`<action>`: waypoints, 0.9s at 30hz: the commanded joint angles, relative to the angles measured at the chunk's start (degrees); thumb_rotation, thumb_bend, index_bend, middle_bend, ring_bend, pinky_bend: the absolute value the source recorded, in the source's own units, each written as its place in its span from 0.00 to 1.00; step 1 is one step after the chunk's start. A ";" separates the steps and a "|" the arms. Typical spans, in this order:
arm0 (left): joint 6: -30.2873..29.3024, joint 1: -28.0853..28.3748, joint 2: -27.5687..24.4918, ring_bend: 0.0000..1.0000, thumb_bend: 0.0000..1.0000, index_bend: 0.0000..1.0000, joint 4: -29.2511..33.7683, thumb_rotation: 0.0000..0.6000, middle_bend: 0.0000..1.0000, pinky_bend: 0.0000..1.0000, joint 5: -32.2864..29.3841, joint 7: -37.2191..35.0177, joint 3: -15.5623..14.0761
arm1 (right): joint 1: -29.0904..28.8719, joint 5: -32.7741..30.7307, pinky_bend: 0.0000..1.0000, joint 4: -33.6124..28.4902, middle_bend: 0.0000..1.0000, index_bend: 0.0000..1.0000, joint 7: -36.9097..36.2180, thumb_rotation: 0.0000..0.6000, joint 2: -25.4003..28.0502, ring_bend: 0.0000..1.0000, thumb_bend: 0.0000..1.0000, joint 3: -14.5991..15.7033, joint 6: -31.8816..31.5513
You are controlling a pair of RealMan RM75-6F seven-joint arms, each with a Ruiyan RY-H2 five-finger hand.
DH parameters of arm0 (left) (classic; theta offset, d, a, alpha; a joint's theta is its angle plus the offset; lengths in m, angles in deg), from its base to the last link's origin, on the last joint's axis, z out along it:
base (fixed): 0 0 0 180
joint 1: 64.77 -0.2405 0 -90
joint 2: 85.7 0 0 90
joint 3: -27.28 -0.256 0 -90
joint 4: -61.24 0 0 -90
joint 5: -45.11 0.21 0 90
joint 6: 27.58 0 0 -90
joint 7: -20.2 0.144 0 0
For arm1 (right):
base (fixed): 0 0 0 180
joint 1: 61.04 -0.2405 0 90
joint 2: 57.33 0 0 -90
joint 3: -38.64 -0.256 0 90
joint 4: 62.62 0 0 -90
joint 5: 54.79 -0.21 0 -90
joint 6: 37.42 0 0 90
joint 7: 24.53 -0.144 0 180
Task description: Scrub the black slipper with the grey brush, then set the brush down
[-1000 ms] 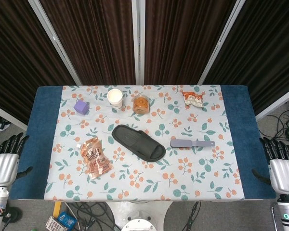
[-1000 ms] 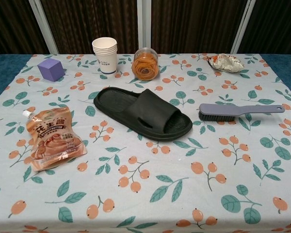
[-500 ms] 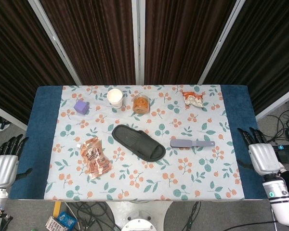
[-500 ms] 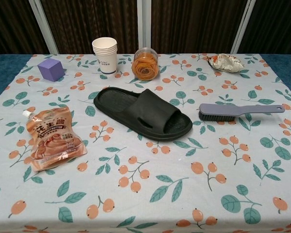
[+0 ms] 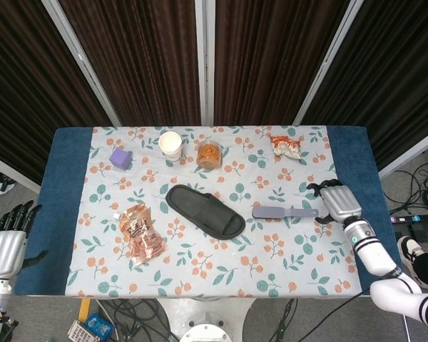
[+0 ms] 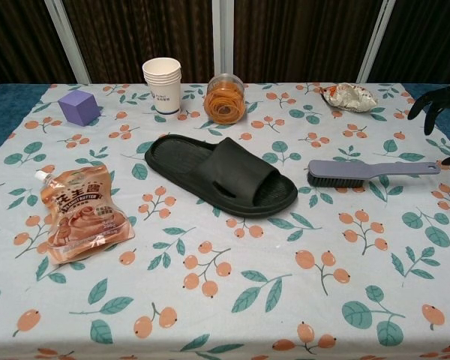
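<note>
The black slipper [image 5: 205, 210] [image 6: 223, 174] lies at the middle of the floral tablecloth. To its right lies the grey brush [image 5: 284, 212] [image 6: 371, 172], bristles toward the slipper and handle pointing right. My right hand [image 5: 337, 201] [image 6: 439, 100] hovers open just past the handle's end, fingers spread, holding nothing. In the chest view only its dark fingertips show at the right edge. My left hand [image 5: 6, 242] hangs open off the table's left side, far from both objects.
A stack of paper cups [image 5: 170, 145], a jar of orange snacks [image 5: 209, 154], a purple cube [image 5: 120, 157] and a crumpled wrapper [image 5: 287, 146] line the far side. An orange pouch [image 5: 140, 232] lies front left of the slipper.
My right hand has come down from beside the table's right edge and moved in over the cloth to the brush handle's end. The left hand stays put.
</note>
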 commanded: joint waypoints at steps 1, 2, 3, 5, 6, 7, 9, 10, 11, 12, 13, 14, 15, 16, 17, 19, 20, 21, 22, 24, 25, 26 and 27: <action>0.21 0.04 0.07 0.10 0.08 0.15 -0.11 1.00 0.16 0.16 -0.11 -0.05 -0.01 | -1.14 -1.45 0.20 1.37 0.40 0.32 0.72 1.00 -1.35 0.23 0.04 0.52 1.67; 0.32 0.08 0.11 0.10 0.08 0.15 -0.16 1.00 0.16 0.16 -0.16 -0.04 0.00 | -1.37 -1.73 0.21 1.67 0.41 0.33 0.85 1.00 -1.67 0.24 0.04 0.71 2.01; 0.45 0.13 0.16 0.10 0.08 0.15 -0.20 1.00 0.16 0.16 -0.22 -0.01 0.01 | -1.67 -2.02 0.21 2.01 0.41 0.34 1.05 1.00 -2.06 0.24 0.04 0.97 2.42; 0.60 0.19 0.25 0.10 0.08 0.15 -0.33 1.00 0.16 0.16 -0.20 -0.05 -0.01 | -2.10 -2.51 0.22 2.49 0.42 0.36 1.31 1.00 -2.68 0.25 0.04 1.40 2.99; 0.67 0.23 0.28 0.10 0.08 0.15 -0.38 1.00 0.16 0.16 -0.21 -0.05 0.00 | -2.28 -2.68 0.22 2.67 0.42 0.38 1.40 1.00 -2.91 0.25 0.04 1.56 3.21; 0.73 0.26 0.30 0.10 0.08 0.15 -0.44 1.00 0.16 0.16 -0.23 -0.10 0.01 | -2.47 -2.85 0.22 2.88 0.42 0.39 1.53 1.00 -3.13 0.25 0.04 1.73 3.44; 0.96 0.34 0.44 0.10 0.09 0.15 -0.72 1.00 0.16 0.16 -0.45 -0.29 0.10 | -2.94 -3.24 0.23 3.46 0.43 0.39 1.98 1.00 -3.71 0.25 0.04 2.10 3.89; 1.12 0.40 0.48 0.10 0.09 0.15 -0.83 1.00 0.16 0.16 -0.53 -0.37 0.12 | -3.17 -3.53 0.23 3.79 0.43 0.39 2.07 1.00 -4.00 0.26 0.04 2.14 4.11; 1.28 0.46 0.54 0.10 0.08 0.15 -0.93 1.00 0.16 0.16 -0.58 -0.45 0.13 | -3.41 -3.85 0.23 4.14 0.43 0.39 2.05 1.00 -4.34 0.26 0.04 2.14 4.37; 1.45 0.54 0.60 0.10 0.08 0.15 -1.08 1.00 0.16 0.16 -0.63 -0.50 0.14 | -3.75 -4.26 0.23 4.64 0.43 0.39 1.96 1.00 -4.81 0.26 0.04 2.12 4.76; 1.55 0.57 0.65 0.10 0.08 0.15 -1.20 1.00 0.16 0.16 -0.67 -0.58 0.13 | -4.02 -4.52 0.23 5.03 0.44 0.39 1.89 1.00 -5.14 0.27 0.04 2.11 5.05; 1.63 0.58 0.71 0.10 0.08 0.15 -1.32 1.00 0.16 0.16 -0.71 -0.76 0.13 | -4.37 -4.81 0.23 5.53 0.44 0.39 1.86 1.00 -5.56 0.27 0.04 2.09 5.35; 1.65 0.57 0.76 0.10 0.08 0.15 -1.42 1.00 0.16 0.16 -0.75 -0.89 0.14 | -4.64 -4.95 0.23 5.86 0.45 0.39 1.87 1.00 -5.87 0.28 0.04 2.10 5.54; 1.65 0.55 0.80 0.10 0.08 0.15 -1.53 1.00 0.16 0.16 -0.81 -0.96 0.15 | -4.88 -5.12 0.24 6.10 0.45 0.39 1.85 1.00 -6.15 0.28 0.04 2.11 5.75; 1.67 0.53 0.85 0.10 0.08 0.15 -1.62 1.00 0.16 0.16 -0.90 -1.02 0.17 | -5.21 -5.29 0.24 6.32 0.45 0.39 1.84 1.00 -6.44 0.29 0.04 2.17 6.11; 1.73 0.48 0.86 0.10 0.08 0.15 -1.62 1.00 0.16 0.16 -1.03 -1.20 0.17 | -5.70 -5.52 0.26 6.59 0.46 0.39 1.98 1.00 -6.82 0.30 0.04 2.36 6.65; 1.76 0.46 0.88 0.10 0.08 0.15 -1.68 1.00 0.16 0.16 -1.13 -1.25 0.19 | -6.00 -5.70 0.26 6.69 0.47 0.39 2.09 1.00 -7.03 0.31 0.04 2.51 7.04; 1.84 0.44 0.86 0.10 0.08 0.15 -1.66 1.00 0.16 0.16 -1.26 -1.21 0.18 | -6.22 -5.82 0.28 6.72 0.47 0.39 2.19 1.00 -7.12 0.32 0.04 2.62 7.31; 1.88 0.41 0.86 0.10 0.08 0.15 -1.64 1.00 0.16 0.16 -1.35 -1.22 0.19 | -6.42 -5.97 0.29 6.69 0.48 0.39 2.28 1.00 -7.17 0.32 0.04 2.77 7.62; 1.96 0.35 0.88 0.10 0.08 0.15 -1.62 1.00 0.16 0.16 -1.57 -1.26 0.20 | -6.84 -6.41 0.32 6.60 0.49 0.39 2.38 1.00 -7.23 0.34 0.04 3.03 8.28; 1.97 0.32 0.93 0.10 0.08 0.15 -1.70 1.00 0.16 0.16 -1.63 -1.31 0.19 | -7.02 -6.64 0.34 6.64 0.50 0.40 2.43 1.00 -7.27 0.35 0.05 3.13 8.55; 2.01 0.28 1.00 0.10 0.09 0.15 -1.83 1.00 0.16 0.16 -1.70 -1.41 0.17 | -7.24 -6.98 0.35 6.67 0.50 0.40 2.52 1.00 -7.34 0.36 0.05 3.31 8.95; 2.02 0.25 1.07 0.10 0.08 0.15 -1.98 1.00 0.16 0.16 -1.71 -1.55 0.15 | -7.41 -7.29 0.36 6.68 0.50 0.40 2.55 1.00 -7.38 0.36 0.05 3.41 9.26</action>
